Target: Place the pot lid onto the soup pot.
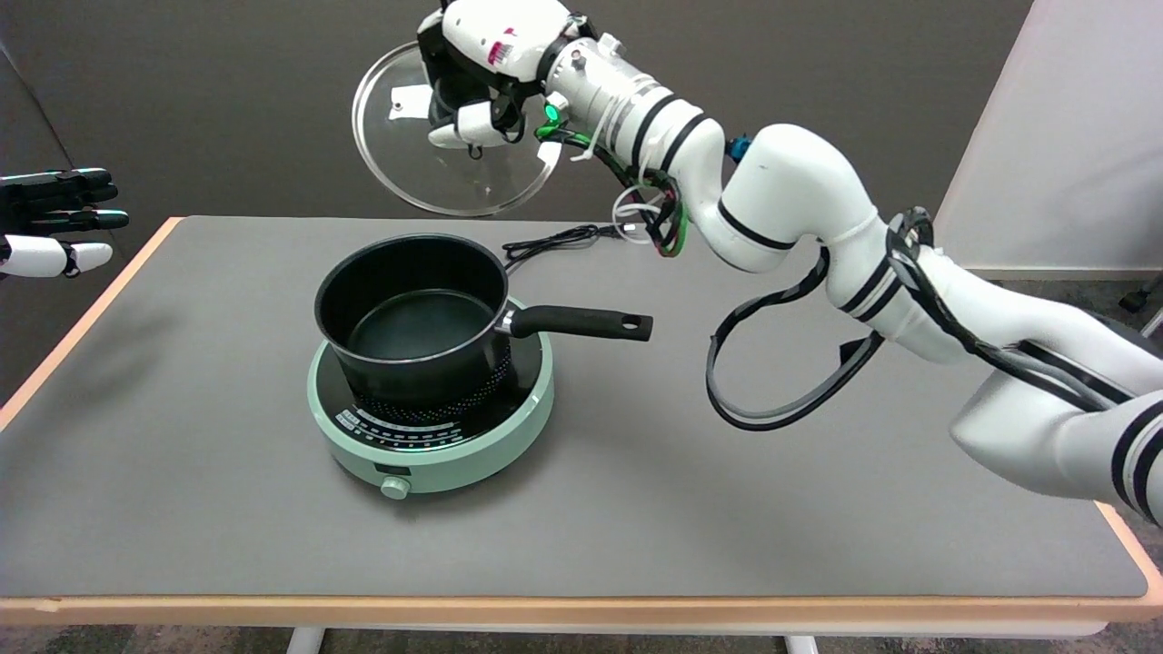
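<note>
The right hand [472, 86] had its fingers [468, 127] grasping the glass pot lid [436, 173], held tilted in the air above and behind the open soup pot [413, 318] on the green cooktop [436, 445], so the carry was under way and the next move probably called for levelling the lid, centring it over the rim and lowering it.

**Grey table, one cooker, one cord**

The table [636, 509] has a flat grey top with a pale wooden edge showing along its near, left and right sides. A round mint-green cooker [436, 436] sits directly on it, left of centre, its knob facing 6 o'clock. From the cooker, at about 1 o'clock, a black cord [554, 241] lies coiled on the tabletop near the far edge.
</note>
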### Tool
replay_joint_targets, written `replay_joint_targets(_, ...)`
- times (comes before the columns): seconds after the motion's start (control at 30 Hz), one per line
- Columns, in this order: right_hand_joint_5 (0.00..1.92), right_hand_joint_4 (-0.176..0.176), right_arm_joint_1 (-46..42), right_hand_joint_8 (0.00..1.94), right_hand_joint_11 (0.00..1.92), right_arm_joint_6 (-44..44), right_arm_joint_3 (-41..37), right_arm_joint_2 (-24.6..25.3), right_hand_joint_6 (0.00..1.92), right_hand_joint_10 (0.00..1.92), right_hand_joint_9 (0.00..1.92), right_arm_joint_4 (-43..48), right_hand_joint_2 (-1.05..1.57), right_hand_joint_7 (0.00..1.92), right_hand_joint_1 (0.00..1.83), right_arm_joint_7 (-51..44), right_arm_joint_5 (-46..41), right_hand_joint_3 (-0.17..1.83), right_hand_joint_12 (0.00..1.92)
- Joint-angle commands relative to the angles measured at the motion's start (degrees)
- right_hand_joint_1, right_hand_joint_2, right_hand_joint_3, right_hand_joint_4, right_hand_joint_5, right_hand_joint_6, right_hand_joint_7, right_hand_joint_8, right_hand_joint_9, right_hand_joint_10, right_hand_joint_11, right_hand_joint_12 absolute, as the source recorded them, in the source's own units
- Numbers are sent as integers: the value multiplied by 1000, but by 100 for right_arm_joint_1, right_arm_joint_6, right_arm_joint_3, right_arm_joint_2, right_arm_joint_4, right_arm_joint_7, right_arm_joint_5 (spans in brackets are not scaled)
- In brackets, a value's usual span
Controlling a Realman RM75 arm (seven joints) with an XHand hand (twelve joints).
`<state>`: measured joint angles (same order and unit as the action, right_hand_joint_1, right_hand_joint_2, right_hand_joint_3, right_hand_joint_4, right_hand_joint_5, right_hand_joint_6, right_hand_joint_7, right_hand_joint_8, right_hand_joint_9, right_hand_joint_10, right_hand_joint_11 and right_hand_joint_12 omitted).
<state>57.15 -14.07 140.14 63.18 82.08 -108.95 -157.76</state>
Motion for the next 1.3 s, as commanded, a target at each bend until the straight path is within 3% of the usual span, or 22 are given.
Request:
replay_joint_targets(0.03,788,-176,471,1307,419,-193,711,-58,1267,1900,866,26,1137,828,1219,563,-7,139,1921)
replay_joint_targets(0.77,794,-176,423,1300,449,-9,489,-147,1261,1879,862,-243,1130,833,1222,906,-39,147,1921)
replay_joint_targets(1.1,801,-176,857,1283,471,1193,615,-256,1248,1849,869,-867,1111,844,1224,1851,-18,175,1921)
replay_joint_targets(1.3,811,-176,1021,1267,448,2613,687,-381,1232,1845,881,-1414,1109,854,1227,2805,83,167,1921)
